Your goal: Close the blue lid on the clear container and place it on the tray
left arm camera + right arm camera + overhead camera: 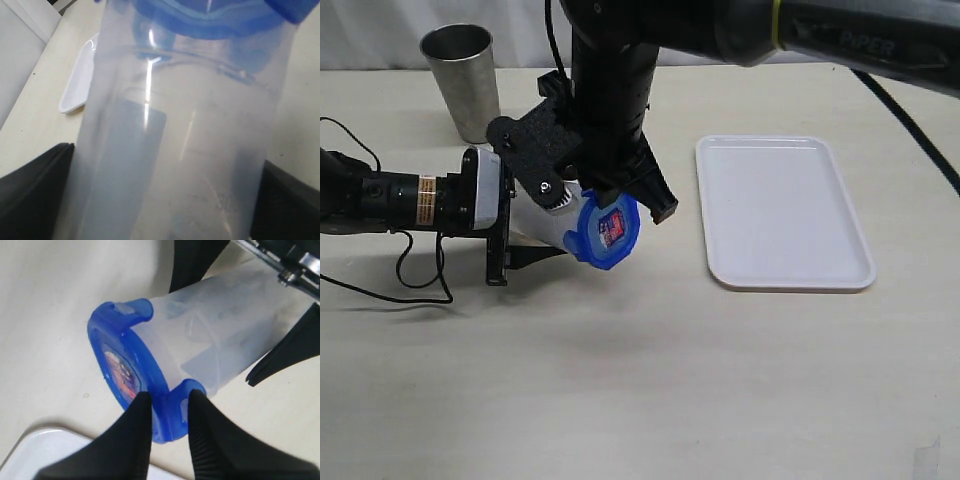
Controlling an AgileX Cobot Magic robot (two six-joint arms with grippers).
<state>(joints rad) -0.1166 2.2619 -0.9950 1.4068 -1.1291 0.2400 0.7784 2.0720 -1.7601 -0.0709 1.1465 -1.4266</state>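
Left pincer (162, 200), right pincer (169, 405), both clamped.

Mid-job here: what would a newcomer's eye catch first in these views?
The clear container is held tilted by the left pincer, centre-left, with the blue lid on its mouth. The right pincer pinches the lid's rim from above. The white tray lies to the right, the steel cup at back left.

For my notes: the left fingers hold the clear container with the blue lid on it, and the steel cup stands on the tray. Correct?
No: the steel cup stands on the table, apart from the tray, as the exterior view shows.
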